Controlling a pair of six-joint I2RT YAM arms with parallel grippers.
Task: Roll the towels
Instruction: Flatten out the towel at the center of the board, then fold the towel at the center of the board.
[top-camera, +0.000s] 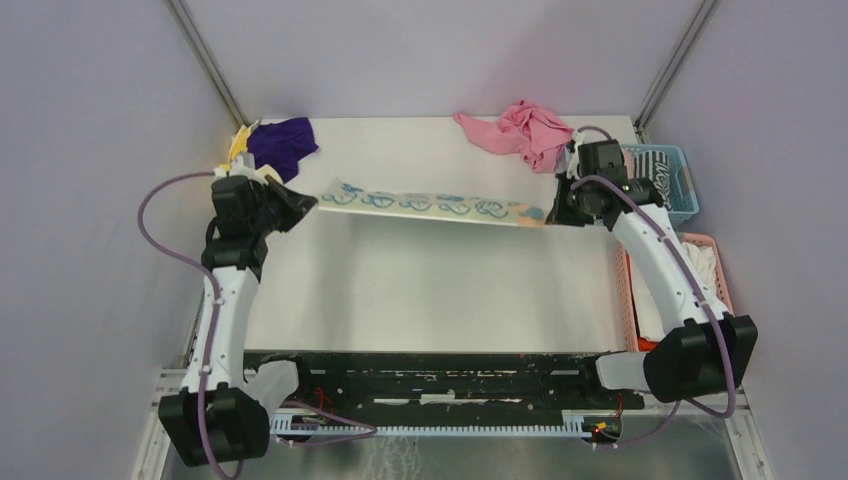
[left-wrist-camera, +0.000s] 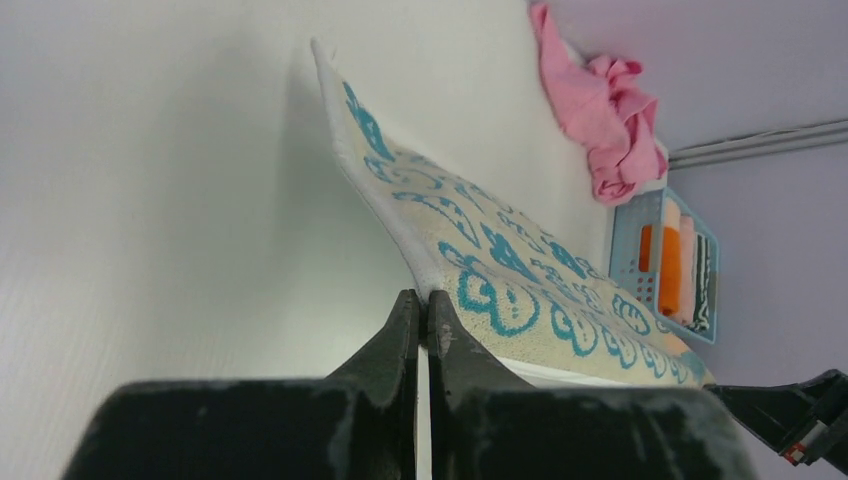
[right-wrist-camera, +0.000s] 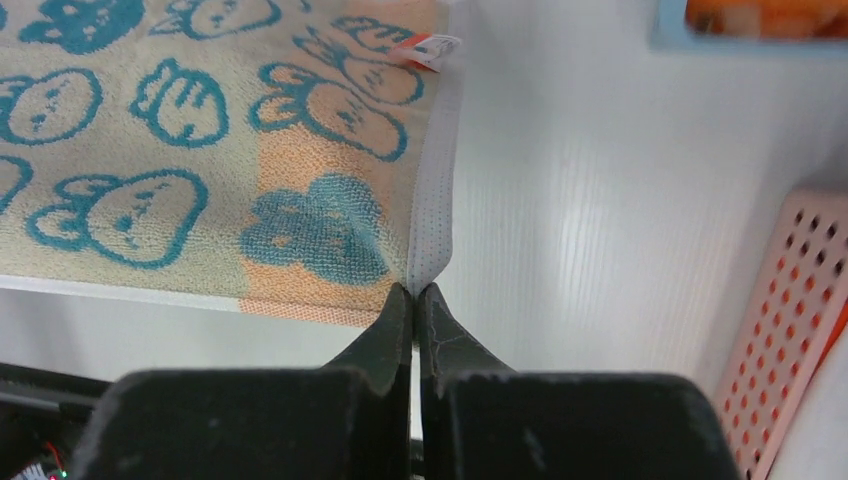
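From above, the towel (top-camera: 430, 203) hangs stretched over the table (top-camera: 400, 290) between the left gripper (top-camera: 308, 200) and the right gripper (top-camera: 550, 214); left wrist: fingers (left-wrist-camera: 400, 335) clamp its near corner; right wrist: fingers (right-wrist-camera: 393, 335) pinch its white hem corner.

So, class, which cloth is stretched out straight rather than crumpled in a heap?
The teal cartoon-face towel, pulled into a long strip; the purple towel and pink cloth lie bunched at the back.
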